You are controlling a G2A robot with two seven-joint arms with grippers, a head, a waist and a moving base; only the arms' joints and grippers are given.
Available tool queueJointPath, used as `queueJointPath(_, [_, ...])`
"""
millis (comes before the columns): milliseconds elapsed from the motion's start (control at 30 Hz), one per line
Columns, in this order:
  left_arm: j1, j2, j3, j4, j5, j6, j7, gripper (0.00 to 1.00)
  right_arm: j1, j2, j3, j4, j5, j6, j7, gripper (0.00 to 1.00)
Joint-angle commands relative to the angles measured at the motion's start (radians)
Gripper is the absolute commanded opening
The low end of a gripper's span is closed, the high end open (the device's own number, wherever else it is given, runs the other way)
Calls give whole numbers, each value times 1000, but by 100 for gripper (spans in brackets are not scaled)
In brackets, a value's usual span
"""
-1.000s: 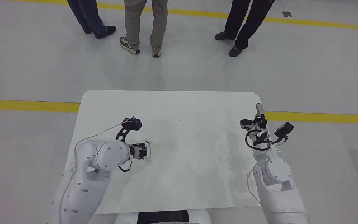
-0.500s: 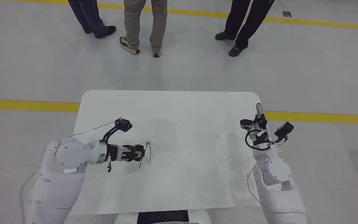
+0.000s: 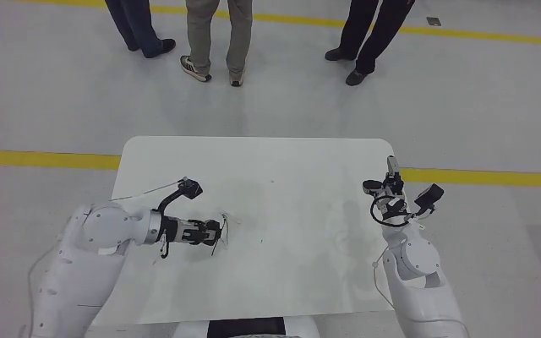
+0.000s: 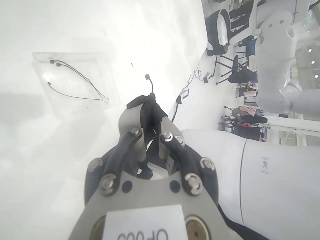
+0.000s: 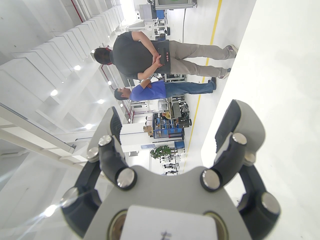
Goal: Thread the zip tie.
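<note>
Gripping the zip tie [image 4: 150, 87], the left pincer [image 4: 149, 109] was clamped shut on the black strap. The head end stuck out just past its tips, pointing away from the wrist. I couldn't tell whether the head touched the tabletop [image 3: 296, 169].

A clear flat tray [image 4: 82, 59] lay on the tabletop ahead of the left pincer and off to one side, near it but apart. Three spare zip ties [image 4: 83, 77] lay inside, roughly side by side. Their tails were at the end nearest the pincer and their heads at the far end.

The right pincer [image 5: 173, 108] was spread wide, with nothing between its jaws. It was held up at the tabletop's edge, well apart from the left pincer and the zip tie, and aimed out at the room.
</note>
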Motion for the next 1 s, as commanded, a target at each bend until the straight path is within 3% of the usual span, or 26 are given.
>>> queueJointPath(0, [0,0,0,0,0,0,0,0,0,0,0,0,0,0,0,100])
queueJointPath(133, [-12,6,-11,26,-29,0,25,0,0,0,0,0,0,0,0,100])
queueJointPath(267, [-39,31,-40,57,-184,0,0,0,0,0,0,0,0,0,0,100])
queueJointPath(600, [-55,160,-8,119,-564,0,0,0,0,0,0,0,0,0,0,100])
queueJointPath(767, [-73,208,24,153,-618,0,0,0,0,0,0,0,0,0,0,100])
queueJointPath(967, [-73,208,24,153,-618,0,0,0,0,0,0,0,0,0,0,100])
